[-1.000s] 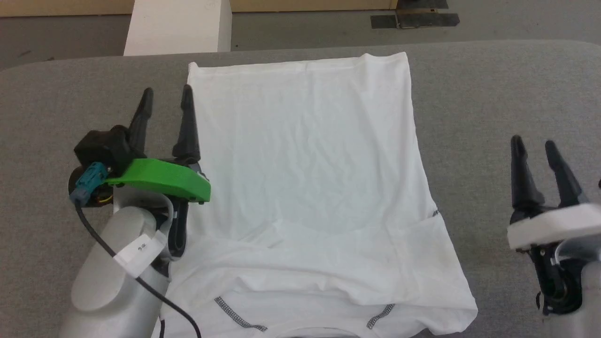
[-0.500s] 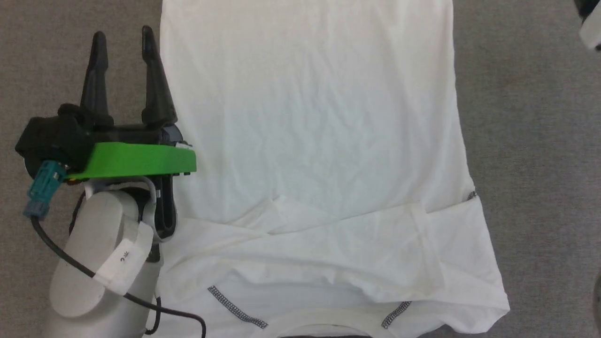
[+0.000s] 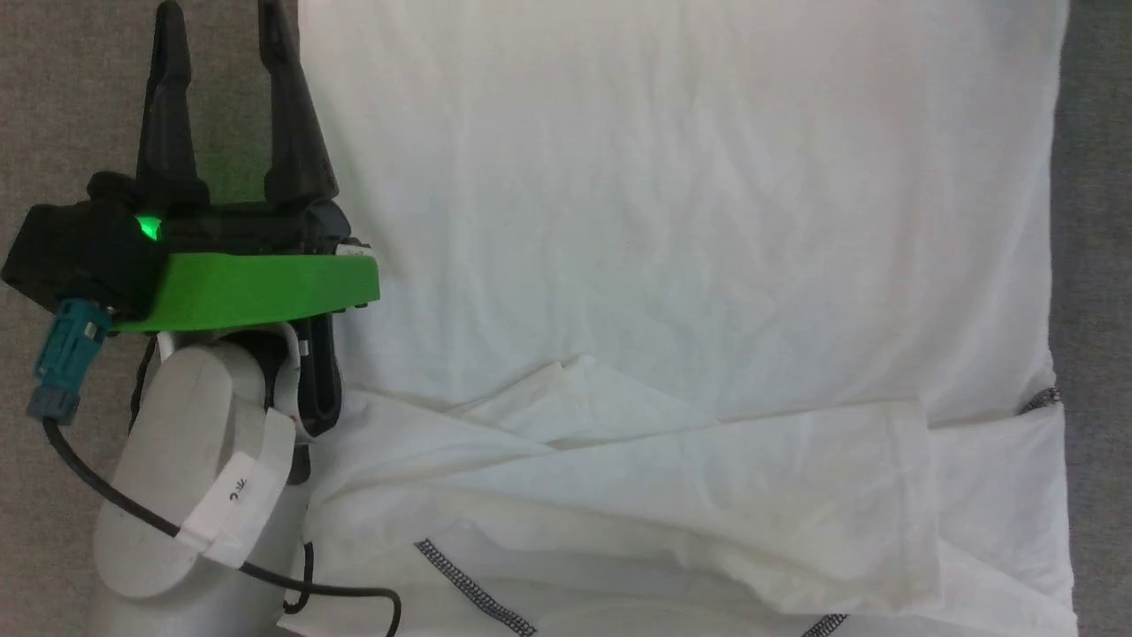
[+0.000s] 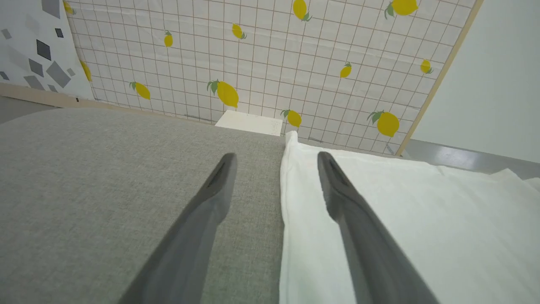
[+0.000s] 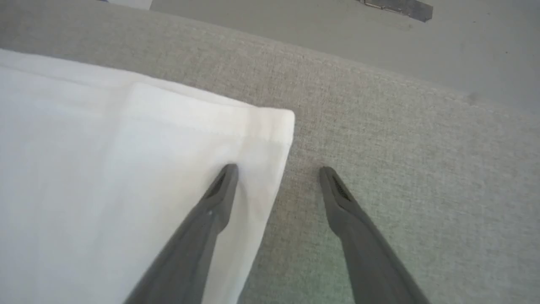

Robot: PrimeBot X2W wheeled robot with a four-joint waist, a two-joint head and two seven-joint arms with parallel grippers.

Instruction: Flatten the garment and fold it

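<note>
The white garment [image 3: 690, 221] lies spread on the grey table [image 3: 80, 97], its sleeves folded across the body and grey stitched seams [image 3: 473, 597] at the near end. My left gripper [image 3: 221, 13] is open at the garment's left edge. In the left wrist view that left gripper [image 4: 275, 158] straddles the side edge of the garment [image 4: 422, 219], one finger over grey cloth, one over white fabric. In the right wrist view my right gripper [image 5: 278, 171] is open over the far right hem corner of the garment [image 5: 105, 169]. Nothing is held.
A white box [image 4: 249, 122] stands beyond the table's far edge, before a lemon-patterned wall [image 4: 261, 55]. Grey floor [image 5: 379, 38] lies past the table on the right side. Bare table cloth [image 5: 400, 169] stretches right of the garment.
The head camera has tilted down and come closer, so the garment looks larger. The right gripper has left the head view, and the left gripper stays at the left edge.
</note>
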